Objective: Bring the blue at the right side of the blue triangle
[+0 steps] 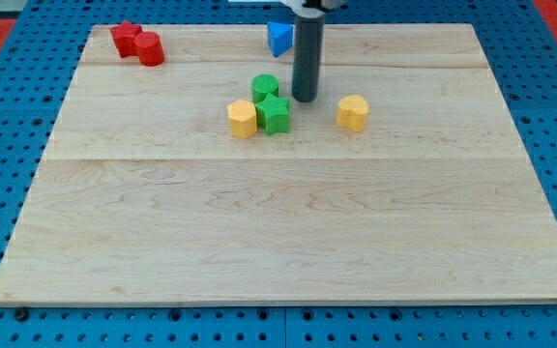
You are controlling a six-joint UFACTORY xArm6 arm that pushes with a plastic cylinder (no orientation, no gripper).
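Pale wooden board [288, 232] on blue pegboard [8, 145]. We have no gripper, only a straight dark rod; our tip [304, 99] rests on the board just right of the round green block [265, 87], upper centre.

Blue triangular block [278, 38] sits near the view's top edge, just left of the rod. We see no other blue block.

Green star-shaped block [273, 114] touches the round green one from below; a yellow block [243, 119] sits against its left. A second yellow block [352, 112] lies apart, right of our tip.

Two red blocks [137, 43] touch at the top left.
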